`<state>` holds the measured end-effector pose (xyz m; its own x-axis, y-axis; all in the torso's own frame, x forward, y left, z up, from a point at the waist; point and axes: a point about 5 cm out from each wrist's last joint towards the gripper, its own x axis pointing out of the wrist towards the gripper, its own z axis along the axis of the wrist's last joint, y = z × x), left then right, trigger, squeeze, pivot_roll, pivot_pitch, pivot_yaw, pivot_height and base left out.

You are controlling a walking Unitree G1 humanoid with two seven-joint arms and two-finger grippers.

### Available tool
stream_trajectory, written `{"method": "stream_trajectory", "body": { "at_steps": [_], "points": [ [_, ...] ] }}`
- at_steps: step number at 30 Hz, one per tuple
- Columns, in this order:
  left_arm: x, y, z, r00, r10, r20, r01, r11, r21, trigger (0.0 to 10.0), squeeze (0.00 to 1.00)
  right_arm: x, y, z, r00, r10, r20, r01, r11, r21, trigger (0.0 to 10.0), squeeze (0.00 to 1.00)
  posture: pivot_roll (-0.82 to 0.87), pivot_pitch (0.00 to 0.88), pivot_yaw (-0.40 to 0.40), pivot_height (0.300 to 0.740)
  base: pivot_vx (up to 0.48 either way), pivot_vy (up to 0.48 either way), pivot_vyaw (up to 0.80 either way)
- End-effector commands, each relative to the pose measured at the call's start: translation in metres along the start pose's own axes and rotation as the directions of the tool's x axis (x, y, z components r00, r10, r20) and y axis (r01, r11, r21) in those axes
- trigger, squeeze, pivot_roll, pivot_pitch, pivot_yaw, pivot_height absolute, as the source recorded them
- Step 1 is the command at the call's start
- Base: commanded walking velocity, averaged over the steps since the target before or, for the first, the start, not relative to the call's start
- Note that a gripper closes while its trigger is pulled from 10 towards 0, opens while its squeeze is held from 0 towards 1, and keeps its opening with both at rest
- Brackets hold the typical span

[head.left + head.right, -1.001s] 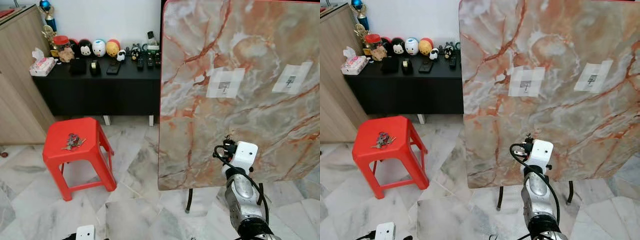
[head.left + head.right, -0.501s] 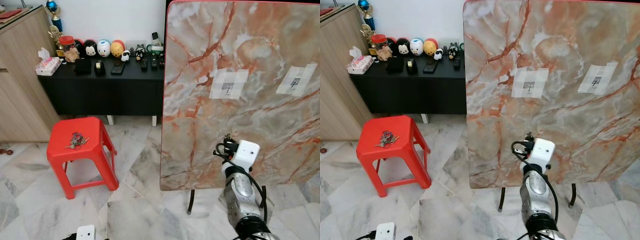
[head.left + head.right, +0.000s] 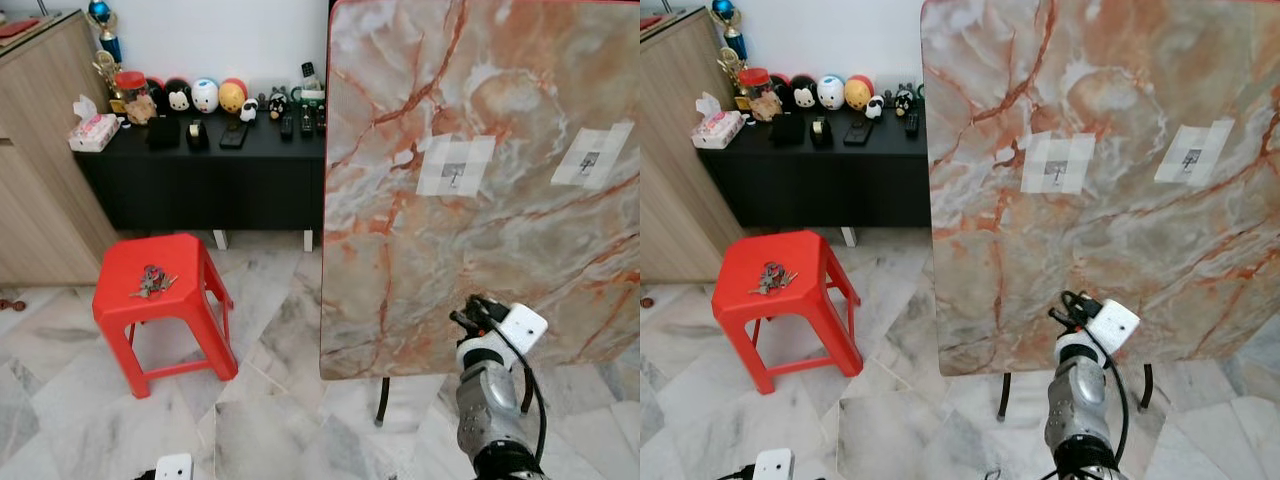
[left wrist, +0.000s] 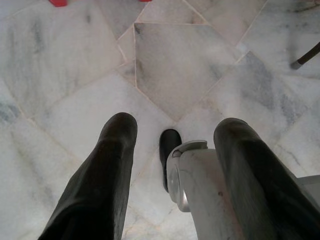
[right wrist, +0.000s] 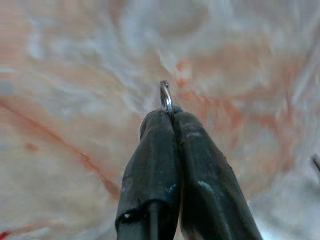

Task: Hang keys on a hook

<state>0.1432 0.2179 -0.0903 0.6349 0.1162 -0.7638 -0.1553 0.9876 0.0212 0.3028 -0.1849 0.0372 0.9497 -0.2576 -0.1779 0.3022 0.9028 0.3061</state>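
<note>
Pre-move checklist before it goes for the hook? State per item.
1. Right gripper shut on key ring: ok.
2. Ring pokes out past the fingertips, free to catch a hook: ok.
3. Near hook on the marble panel unobstructed: ok.
4. Gripper raised to hook height: not ok, it sits low by the panel's bottom edge.
5. Left gripper open, idle over the floor: ok.
6. Whether keys hang from the ring: cannot tell.

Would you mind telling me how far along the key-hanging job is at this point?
Done: the right gripper is shut on a metal key ring, facing the marble board. In hand: bringing it toward the board's taped hooks. Left: hooking the ring on. More keys lie on the red stool. The left gripper hangs open over the floor.
</note>
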Motion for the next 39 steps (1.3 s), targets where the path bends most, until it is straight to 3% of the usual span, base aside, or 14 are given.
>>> {"method": "stream_trajectory", "body": {
  "at_steps": [1, 8, 12, 14, 17, 20, 25, 31, 39],
  "points": [
    [-0.003, 0.004, -0.008, 1.0, -0.002, -0.032, 0.002, 1.0, 0.018, 10.0, 0.0, 0.001, 0.0, 0.012, 0.997, 0.011, 0.072, -0.005, 0.996, -0.086, 10.0, 0.0, -0.03, 0.0, -0.038, 0.74, 0.0, 0.0, 0.0],
    [-0.003, 0.004, -0.009, 0.999, -0.002, -0.037, 0.002, 1.0, 0.013, 10.0, 0.0, 0.001, 0.001, 0.016, 0.994, 0.029, 0.108, -0.009, 0.983, -0.186, 10.0, 0.0, -0.03, 0.0, -0.042, 0.74, 0.0, 0.0, 0.0],
    [-0.003, 0.003, -0.009, 0.999, -0.002, -0.039, 0.002, 1.0, 0.012, 10.0, 0.0, 0.001, 0.0, 0.011, 0.996, 0.027, 0.081, -0.012, 0.983, -0.181, 10.0, 0.0, -0.03, 0.0, -0.041, 0.74, 0.0, 0.0, 0.0],
    [-0.002, 0.003, -0.008, 0.999, -0.002, -0.04, 0.003, 1.0, 0.012, 10.0, 0.0, 0.0, -0.001, 0.0, 0.999, 0.032, 0.01, -0.03, 0.986, -0.167, 10.0, 0.0, -0.03, 0.0, -0.041, 0.74, 0.0, 0.0, 0.0],
    [-0.002, 0.001, -0.008, 0.999, -0.004, -0.043, 0.004, 1.0, 0.011, 10.0, 0.0, -0.015, -0.012, -0.039, 0.977, 0.027, -0.212, -0.082, 0.964, -0.253, 10.0, 0.0, -0.03, 0.0, -0.044, 0.74, 0.0, 0.0, 0.0],
    [-0.002, 0.001, -0.008, 0.999, -0.004, -0.043, 0.005, 1.0, 0.011, 10.0, 0.0, -0.018, -0.015, -0.045, 0.969, 0.018, -0.247, -0.089, 0.956, -0.278, 10.0, 0.0, -0.03, 0.0, -0.044, 0.74, 0.0, 0.0, 0.0],
    [-0.002, 0.0, -0.008, 0.999, -0.005, -0.046, 0.005, 1.0, 0.009, 10.0, 0.0, -0.043, -0.045, -0.078, 0.904, -0.074, -0.421, -0.077, 0.94, -0.331, 10.0, 0.0, -0.04, 0.0, -0.039, 0.74, 0.0, 0.0, 0.0],
    [-0.002, 0.001, -0.009, 0.999, -0.007, -0.049, 0.008, 1.0, 0.01, 10.0, 0.0, -0.071, -0.067, -0.104, 0.82, -0.156, -0.551, -0.092, 0.914, -0.395, 10.0, 0.0, -0.02, 0.0, -0.041, 0.74, 0.0, 0.0, 0.0],
    [-0.003, 0.006, -0.01, 0.999, -0.004, -0.045, 0.005, 1.0, 0.016, 10.0, 0.0, -0.074, -0.065, -0.107, 0.823, -0.159, -0.545, -0.06, 0.931, -0.361, 10.0, 0.0, -0.03, 0.0, -0.03, 0.74, 0.215, 0.0, 0.0]
  ]
}}
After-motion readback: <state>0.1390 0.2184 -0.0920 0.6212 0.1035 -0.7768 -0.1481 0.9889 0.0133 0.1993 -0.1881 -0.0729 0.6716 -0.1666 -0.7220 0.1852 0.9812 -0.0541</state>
